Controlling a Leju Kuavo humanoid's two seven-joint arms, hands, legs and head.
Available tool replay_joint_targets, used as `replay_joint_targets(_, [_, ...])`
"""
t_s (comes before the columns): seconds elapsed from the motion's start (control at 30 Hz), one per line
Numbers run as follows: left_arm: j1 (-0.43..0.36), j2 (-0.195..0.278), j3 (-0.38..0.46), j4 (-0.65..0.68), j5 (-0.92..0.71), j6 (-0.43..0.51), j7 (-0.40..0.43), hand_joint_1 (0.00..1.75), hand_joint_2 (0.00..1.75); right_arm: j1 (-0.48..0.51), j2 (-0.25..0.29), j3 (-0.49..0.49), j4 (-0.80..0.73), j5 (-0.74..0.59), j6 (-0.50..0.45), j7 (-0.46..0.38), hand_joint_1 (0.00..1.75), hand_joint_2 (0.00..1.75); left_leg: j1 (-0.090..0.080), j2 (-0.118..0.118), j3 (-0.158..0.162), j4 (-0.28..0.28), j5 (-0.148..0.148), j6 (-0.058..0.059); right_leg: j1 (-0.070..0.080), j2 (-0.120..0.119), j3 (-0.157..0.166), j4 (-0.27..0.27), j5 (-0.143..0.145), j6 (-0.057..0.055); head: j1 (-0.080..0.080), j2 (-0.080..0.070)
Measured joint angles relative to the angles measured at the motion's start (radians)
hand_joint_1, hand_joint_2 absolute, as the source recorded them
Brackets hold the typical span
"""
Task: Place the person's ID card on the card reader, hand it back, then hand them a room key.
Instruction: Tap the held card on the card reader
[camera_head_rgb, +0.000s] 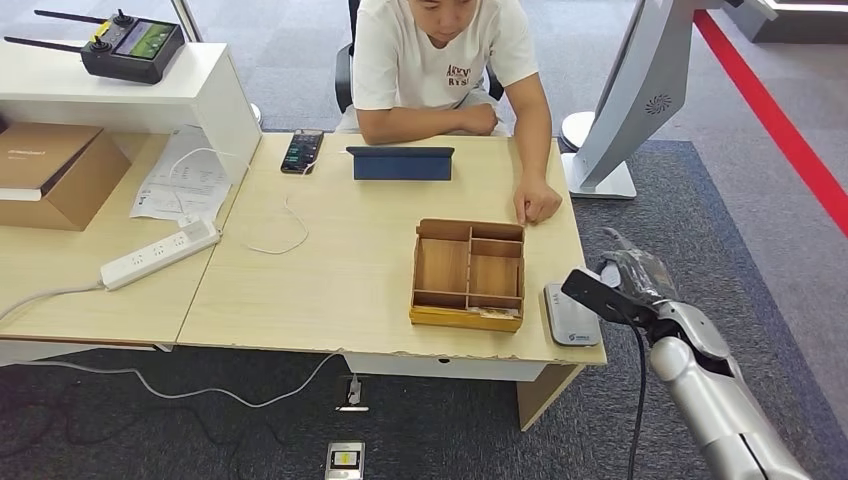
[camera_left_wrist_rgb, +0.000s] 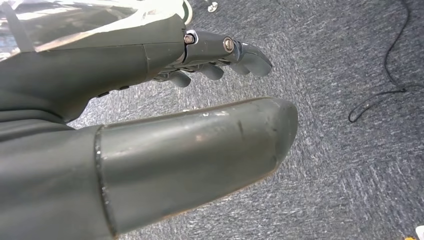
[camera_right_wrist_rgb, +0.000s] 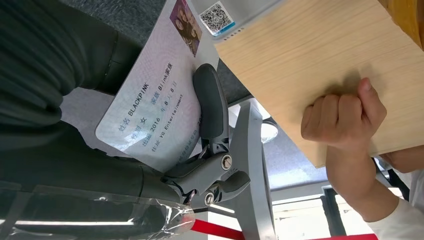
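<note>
The ID card (camera_right_wrist_rgb: 150, 95) is a pale, glossy rectangle with a bluish-white tint, a small photo at one end and rows of dark print down its face. It sits in the robot's right hand (camera_right_wrist_rgb: 165, 125), pinched between the thick grey thumb behind it and a dark finger (camera_right_wrist_rgb: 210, 107) laid flat across its printed side. In the head view the right hand (camera_head_rgb: 625, 280) hovers just off the desk's right edge, near the front right corner, holding the card beside the card reader (camera_head_rgb: 571, 315), not on it.

The print reads "BLACKPINK", with a line that seems to say "YG Entertainment"; other characters can be read too, such as "Blink家族". The grey reader lies on the desk's front right corner, just right of the wooden divided tray (camera_head_rgb: 468, 276) with a gap between them, and carries a QR sticker (camera_right_wrist_rgb: 217, 16).

The person's fist (camera_head_rgb: 537, 205) rests on the desk's right edge, behind the tray.

The left hand (camera_left_wrist_rgb: 150, 125) hangs over grey carpet, fingers nearly straight and apart, holding nothing.
</note>
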Motion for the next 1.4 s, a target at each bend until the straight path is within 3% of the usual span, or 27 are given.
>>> replay_joint_targets(1.4, [-0.001, 0.000, 0.001, 0.000, -0.010, 0.000, 0.011, 0.00, 0.00, 0.048, 0.056, 0.070, 0.073, 0.023, -0.012, -0.005, 1.75, 1.75, 0.000, 0.000, 0.002, 0.000, 0.000, 0.000, 0.000, 0.000, 0.002, 0.000, 0.000, 0.000, 0.000, 0.000])
